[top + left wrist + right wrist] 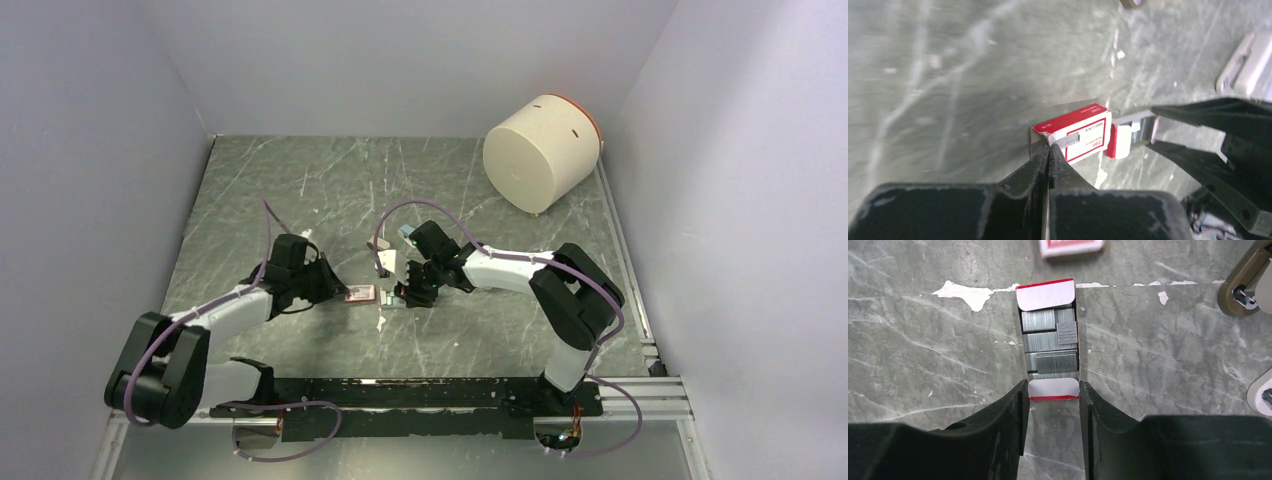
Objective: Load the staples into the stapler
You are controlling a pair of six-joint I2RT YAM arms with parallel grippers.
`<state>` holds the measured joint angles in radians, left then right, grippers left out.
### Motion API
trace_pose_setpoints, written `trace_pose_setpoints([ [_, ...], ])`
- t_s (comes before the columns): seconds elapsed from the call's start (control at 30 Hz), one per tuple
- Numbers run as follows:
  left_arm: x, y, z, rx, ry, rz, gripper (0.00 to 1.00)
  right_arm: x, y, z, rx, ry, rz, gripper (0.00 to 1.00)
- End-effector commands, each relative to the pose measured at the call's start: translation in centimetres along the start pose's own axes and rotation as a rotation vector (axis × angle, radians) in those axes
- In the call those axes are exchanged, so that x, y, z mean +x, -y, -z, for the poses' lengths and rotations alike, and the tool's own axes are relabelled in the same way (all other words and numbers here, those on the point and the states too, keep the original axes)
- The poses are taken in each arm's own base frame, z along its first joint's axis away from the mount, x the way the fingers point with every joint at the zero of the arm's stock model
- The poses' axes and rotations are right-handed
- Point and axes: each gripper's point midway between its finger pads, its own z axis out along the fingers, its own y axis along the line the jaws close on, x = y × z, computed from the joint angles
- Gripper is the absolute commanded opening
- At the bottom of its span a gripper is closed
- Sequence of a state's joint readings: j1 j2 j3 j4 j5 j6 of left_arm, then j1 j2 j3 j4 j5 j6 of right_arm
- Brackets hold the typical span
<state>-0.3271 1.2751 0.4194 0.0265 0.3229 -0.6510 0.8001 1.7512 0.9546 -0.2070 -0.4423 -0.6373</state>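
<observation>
The staples (1050, 347) are silvery strips lying in an open white tray with red ends. My right gripper (1053, 390) has its fingers pressed against both sides of the tray's near end, on the table. The tray's red-and-white end (1118, 142) also shows in the left wrist view. The little red box sleeve (1078, 131) lies just beyond the tray, also seen from above (360, 293). My left gripper (1049, 148) is shut, its tips pinching the sleeve's near corner. The stapler (387, 262) lies open behind the tray; parts of it show in the right wrist view (1243, 290).
A large cream cylinder (540, 152) lies on its side at the back right. White walls close in the grey marbled table (300, 190) on three sides. A black rail (420, 392) runs along the near edge.
</observation>
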Motion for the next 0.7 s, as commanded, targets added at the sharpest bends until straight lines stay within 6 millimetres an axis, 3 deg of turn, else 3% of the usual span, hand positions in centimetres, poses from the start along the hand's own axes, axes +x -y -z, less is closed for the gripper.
trace_pose_setpoints([
  [0.0,-2.0,-3.1,1.6,-0.157,0.121,0.058,0.07,-0.2,0.3,0.1,0.008,-0.013,0.016,0.4],
  [0.13,-3.0,-4.1,2.8,-0.227,0.18,0.068,0.24,-0.7,0.7,0.3,0.035,-0.003,-0.016,0.53],
  [0.2,-3.6,-3.8,3.3,-0.227,0.202,0.059,0.4,-1.3,0.9,0.5,0.047,0.014,-0.039,0.6],
  [0.27,-4.2,-3.4,3.9,-0.225,0.229,0.059,0.54,-2.3,1.0,0.9,0.06,0.052,-0.061,0.66],
  [0.37,-5.1,-3.1,4.9,-0.239,0.267,0.057,0.64,-4.9,1.7,2.0,0.102,0.147,-0.087,0.69],
  [0.5,-6.2,-1.8,6.2,-0.226,0.284,0.035,0.71,-9.0,4.4,5.4,0.279,0.301,-0.187,0.66],
  [0.67,-6.5,1.4,7.2,-0.084,0.286,0.003,0.84,-10.3,6.5,10.4,0.512,0.43,-0.468,0.66],
])
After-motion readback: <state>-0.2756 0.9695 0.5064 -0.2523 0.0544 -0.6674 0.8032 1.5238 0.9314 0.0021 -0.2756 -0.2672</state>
